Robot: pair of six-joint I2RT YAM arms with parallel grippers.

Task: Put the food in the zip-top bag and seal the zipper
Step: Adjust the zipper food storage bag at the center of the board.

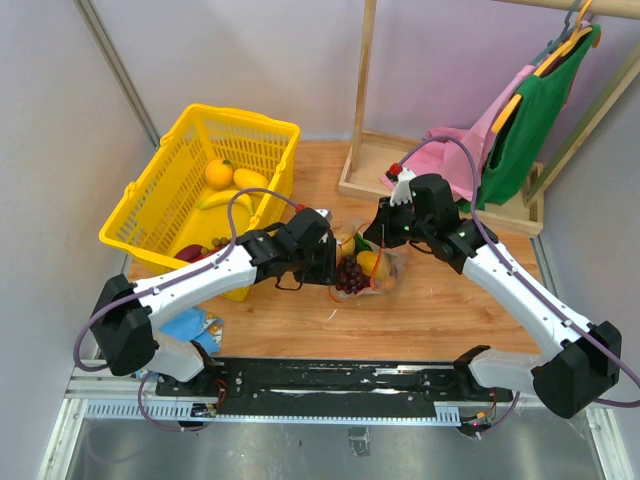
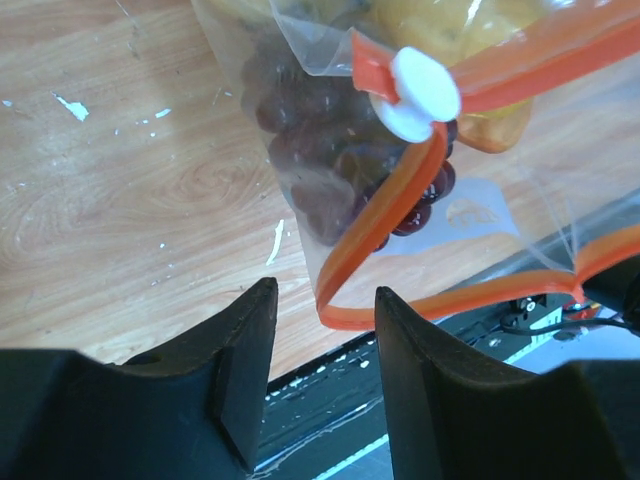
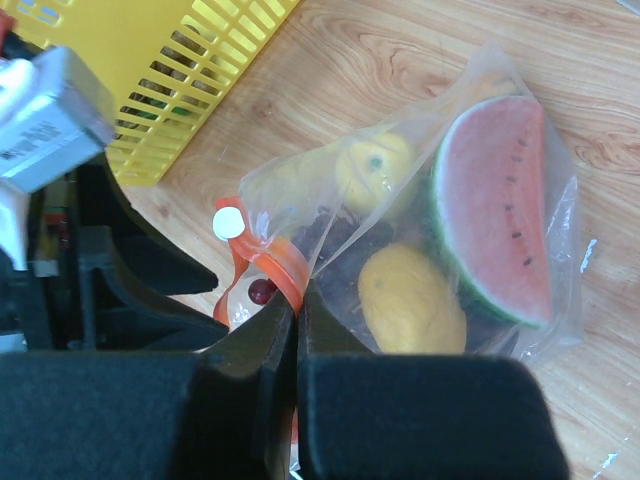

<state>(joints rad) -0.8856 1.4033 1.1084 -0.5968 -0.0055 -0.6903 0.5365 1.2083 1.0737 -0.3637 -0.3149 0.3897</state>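
Black fingers (image 3: pixel 250 350) of the right hand (image 3: pixel 297 300) are pressed tight together, pinching the mouth edge of the zip-top bag (image 3: pixel 500 90) where the red zipper (image 3: pixel 285 268) runs down between them. Its white slider (image 3: pixel 228 222) sits just left of that pinch. Through the clear plastic I see the food: a watermelon wedge (image 3: pixel 495 210) on the right, two round yellow fruits (image 3: pixel 375 165) beside it, and dark grapes (image 2: pixel 330 150) low in the bag.

From the left wrist, the left hand (image 2: pixel 325 300) is spread open, its two fingers (image 2: pixel 245 350) apart with the loop of the red strip hanging just beyond the gap. On one side of the slider the strip is joined; on the other it splits in two, so the mouth gapes there.

From above, the bag lies mid-surface (image 1: pixel 450 310) between both hands, just right of the yellow basket (image 1: pixel 150 215). An orange fruit (image 1: pixel 219 173) and a banana (image 1: pixel 225 198) lie inside that basket.
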